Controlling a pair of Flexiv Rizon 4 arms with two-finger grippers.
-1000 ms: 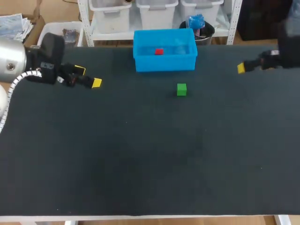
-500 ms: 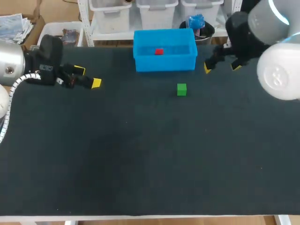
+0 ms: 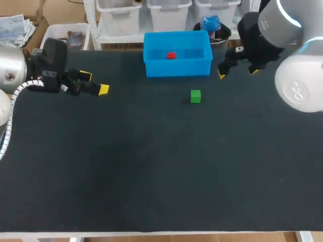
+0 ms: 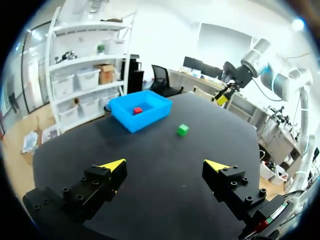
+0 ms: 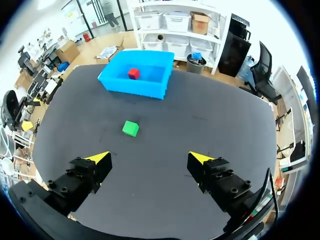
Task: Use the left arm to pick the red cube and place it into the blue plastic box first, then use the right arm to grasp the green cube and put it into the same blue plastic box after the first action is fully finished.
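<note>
Red cube [image 3: 171, 55] inside the blue plastic box [image 3: 177, 69]; green cube [image 3: 196, 96] out on the bench [image 3: 151, 166].
The red cube lies on the box's floor, a little toward its left half, and is the only thing in it. The box stands at the bench's far edge, about midway along it. The green cube sits on the bare bench nearer the front than the box, off the right half of the box's front wall and apart from it. The right gripper [image 3: 237, 73] hangs by the far edge just beside the box's right end, its 2 fingers spread wide with nothing between them. The left gripper [image 3: 95, 83] is toward the bench's far left corner, well apart from the box, also spread wide and empty.
</note>
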